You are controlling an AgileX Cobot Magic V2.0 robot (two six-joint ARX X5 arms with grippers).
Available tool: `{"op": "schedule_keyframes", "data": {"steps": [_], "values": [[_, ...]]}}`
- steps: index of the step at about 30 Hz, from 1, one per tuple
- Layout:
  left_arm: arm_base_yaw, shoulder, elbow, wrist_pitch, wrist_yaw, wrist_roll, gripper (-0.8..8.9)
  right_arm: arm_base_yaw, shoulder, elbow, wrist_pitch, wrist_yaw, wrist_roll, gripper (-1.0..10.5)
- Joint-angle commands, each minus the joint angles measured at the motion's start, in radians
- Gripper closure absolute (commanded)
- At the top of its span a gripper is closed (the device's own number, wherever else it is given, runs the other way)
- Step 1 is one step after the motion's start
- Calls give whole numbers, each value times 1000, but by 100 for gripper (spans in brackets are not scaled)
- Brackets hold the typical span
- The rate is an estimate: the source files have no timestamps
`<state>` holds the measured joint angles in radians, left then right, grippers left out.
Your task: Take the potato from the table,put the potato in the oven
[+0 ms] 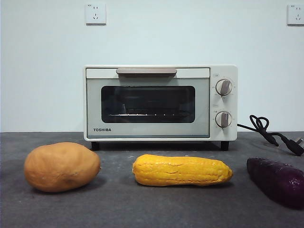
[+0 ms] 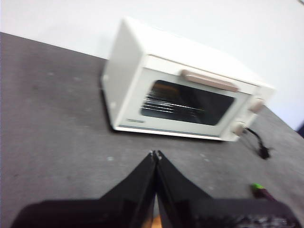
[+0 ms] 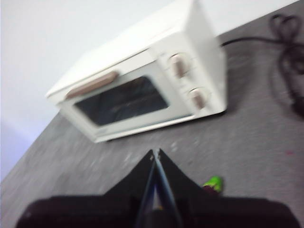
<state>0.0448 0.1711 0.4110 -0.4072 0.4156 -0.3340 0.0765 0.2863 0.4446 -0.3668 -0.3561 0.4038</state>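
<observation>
Dark grey, matte and faintly speckled, the desk (image 1: 142, 209) runs back to a plain white wall carrying two white sockets (image 1: 95, 14), one high on each side. Furthest left lies the potato (image 1: 61, 166), a smooth, plump tan-orange oval resting on the desk in front of the oven's left end, apart from it. Next to it, with a gap between, lies the bumpy yellow corn cob (image 1: 182, 170), long and lying crosswise. At the right edge sits the dark purple eggplant, rough-skinned and partly cut off by the frame.

Behind them stands the cream-white oven (image 1: 160, 103), boxy, its glass-window door closed, a bar handle along the top, a wire rack visible inside and two round knobs stacked on the right panel. A black cord (image 1: 266, 130) coils on the desk to its right.

My left hand (image 2: 156, 154) hangs above the desk facing the oven door, clenched, its black jaws meeting at the tips and empty. My right hand (image 3: 155, 153) likewise hangs over the desk before the knob side, clenched on nothing.
</observation>
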Motion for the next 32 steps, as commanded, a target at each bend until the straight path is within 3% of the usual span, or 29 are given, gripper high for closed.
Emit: {"op": "schedule_keyframes", "data": {"steps": [1,8,13,17,19,23,24,32], "values": [[1,56,66,-31,55,54,821,-2,82,102,-62,-80,-99,958],[1,159,193,-123,198,130,821,0,290,386,-379,-272,-349,958],[0,169,215,-149,219,141,821,14,378,510,-563,-297,-503,958],[0,169,215,-163,219,145,821,17,399,517,-570,-298,-506,917],[0,169,215,-164,220,147,821,17,401,517,-569,-297,-506,765],[0,169,215,-162,220,148,821,17,401,517,-565,-297,-492,293],[0,169,215,-162,219,150,821,17,401,517,-564,-298,-486,254],[-1,209,218,-108,221,154,821,18,401,517,-562,-299,-480,253]]}}
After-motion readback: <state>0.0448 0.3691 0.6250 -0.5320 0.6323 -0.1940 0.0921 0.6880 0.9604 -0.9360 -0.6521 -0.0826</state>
